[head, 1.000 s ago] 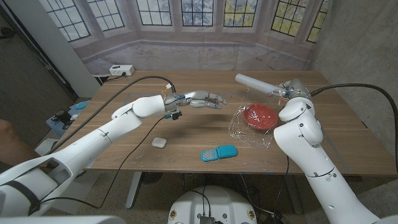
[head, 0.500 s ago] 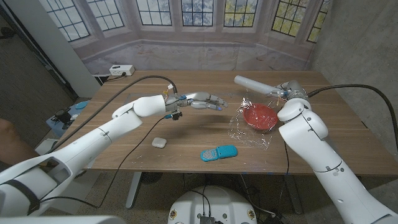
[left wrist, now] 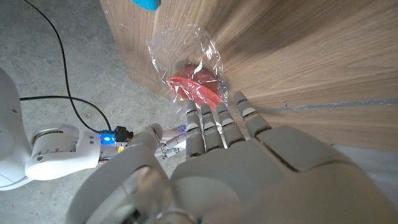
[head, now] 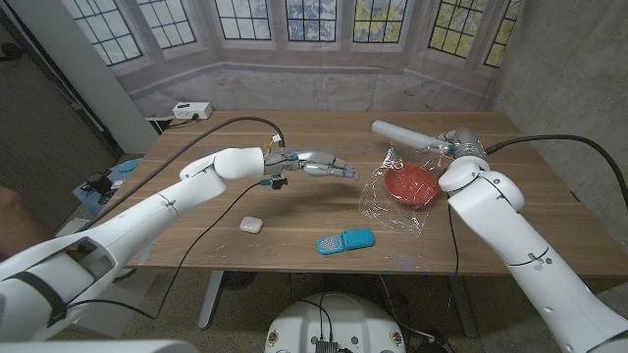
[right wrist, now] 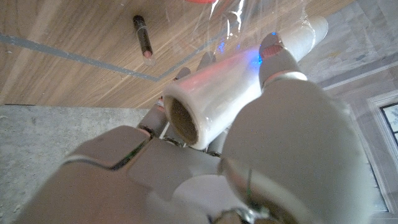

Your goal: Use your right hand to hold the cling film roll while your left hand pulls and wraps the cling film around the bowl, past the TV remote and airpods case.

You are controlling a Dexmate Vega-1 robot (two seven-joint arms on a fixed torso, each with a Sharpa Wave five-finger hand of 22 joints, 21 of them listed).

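**Left hand closing on the film edge, roll held steady**

Basically, one change over the last second: the left hand has slid toward the bowl. It sat near mid-counter before; now its fingertips are close to the near edge of the crinkled clear cling film sheet, but not touching it as far as the head view shows. Fingers are extended and slightly apart, nothing between them. The left wrist view agrees: fingers point straight at the film and bowl, with a gap left.

The right hand hasn't moved much. It grips the white cylindrical cling film roll, fingers wrapped round it, roll end facing the right wrist camera. The roll hangs above the far side of the counter, just behind the bowl.

The shallow red bowl sits on the counter's right half, loosely draped in film that trails toward the front edge. My read: it's draped rather than wrapped, so the job is partway; the left hand looks set up to pinch the loose edge next.

The small white rounded airpods case and the turquoise flat TV remote lie near the front edge, well apart from the bowl, untouched and in the same spots.

Writing: none legible. The remote has pale button marks but they're too small to read; no print visible on the roll. A dark pen-like stick lies on the counter near the roll, with no label I can read.
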